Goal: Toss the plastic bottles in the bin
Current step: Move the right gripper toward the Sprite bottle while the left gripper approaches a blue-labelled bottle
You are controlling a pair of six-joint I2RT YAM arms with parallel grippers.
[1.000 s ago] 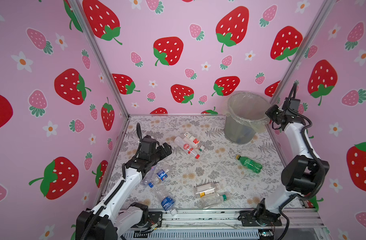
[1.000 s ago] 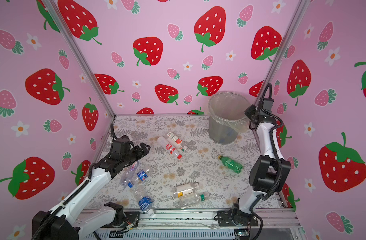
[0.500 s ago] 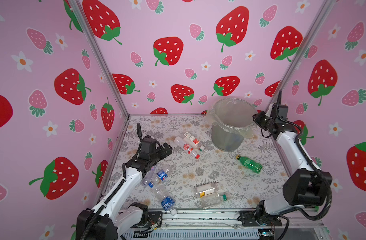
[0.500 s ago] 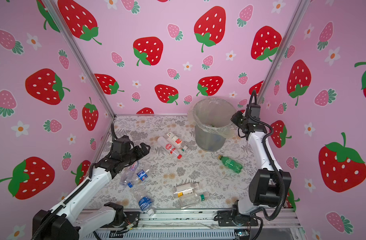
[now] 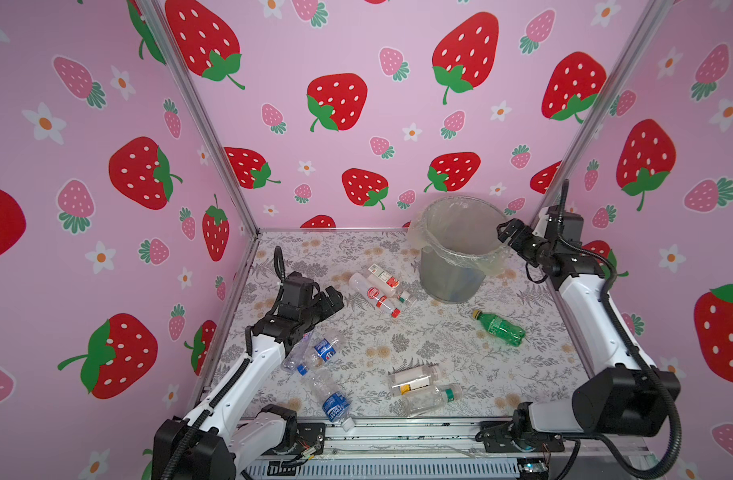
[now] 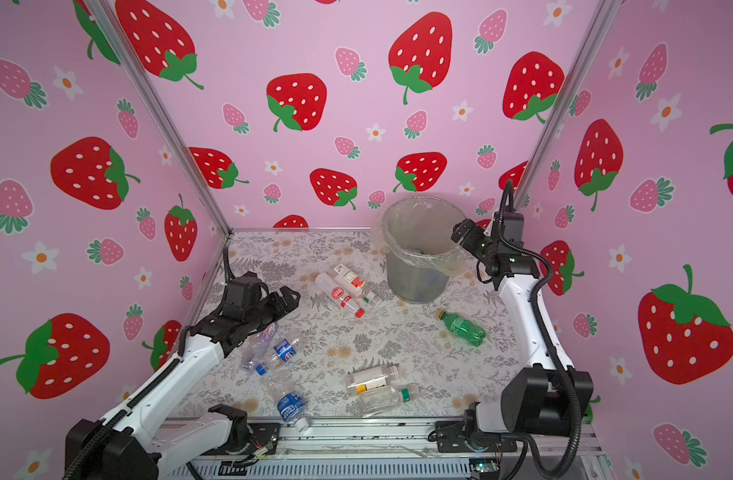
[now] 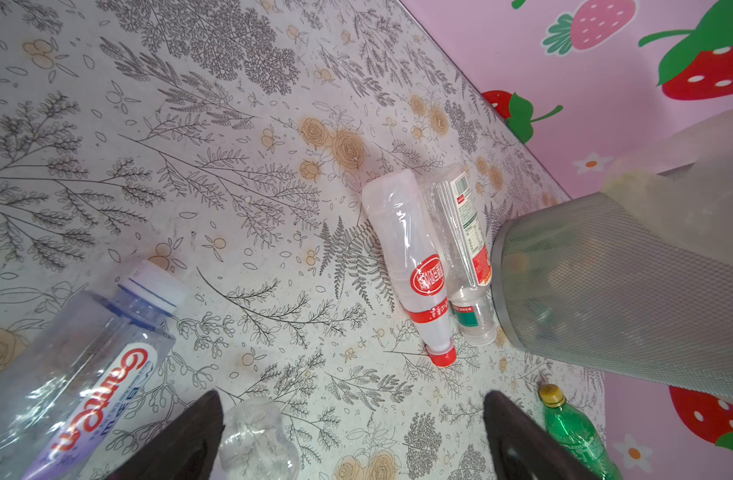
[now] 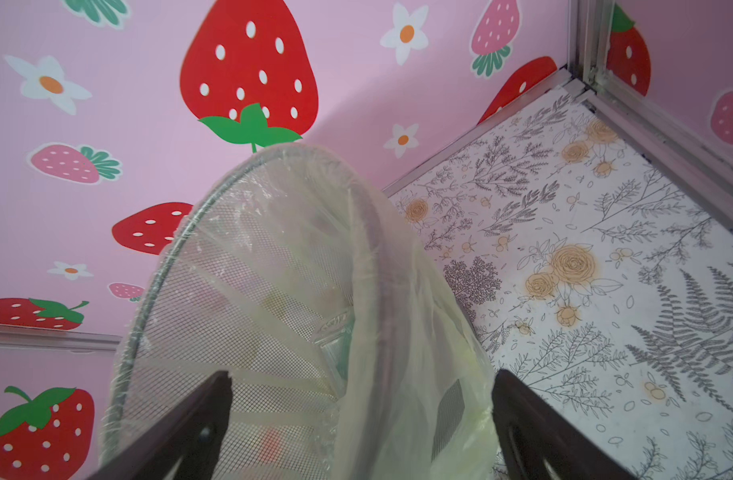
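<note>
The bin (image 5: 460, 261) (image 6: 418, 266), grey mesh with a clear liner, stands at the back right. My right gripper (image 5: 506, 232) (image 6: 460, 235) (image 8: 360, 411) is open astride its rim (image 8: 356, 257), one finger inside, one outside. Plastic bottles lie on the floral floor: two red-white ones (image 5: 375, 291) (image 7: 418, 266) beside the bin, a green one (image 5: 499, 328), blue-labelled ones (image 5: 323, 351) (image 5: 334, 403), two clear ones (image 5: 412, 378) at the front. My left gripper (image 5: 331, 299) (image 7: 353, 397) is open above a crumpled clear bottle (image 7: 256, 440) lying by one finger.
Pink strawberry walls with metal posts (image 5: 206, 124) close in the floor on three sides. A rail (image 5: 398, 432) runs along the front edge. A purple-labelled bottle (image 7: 86, 374) lies under my left arm, near the left wall.
My right gripper, shut on the bin's rim, dragged the bin leftward out of the back right corner, then opened and let go. The left arm has not moved.
</note>
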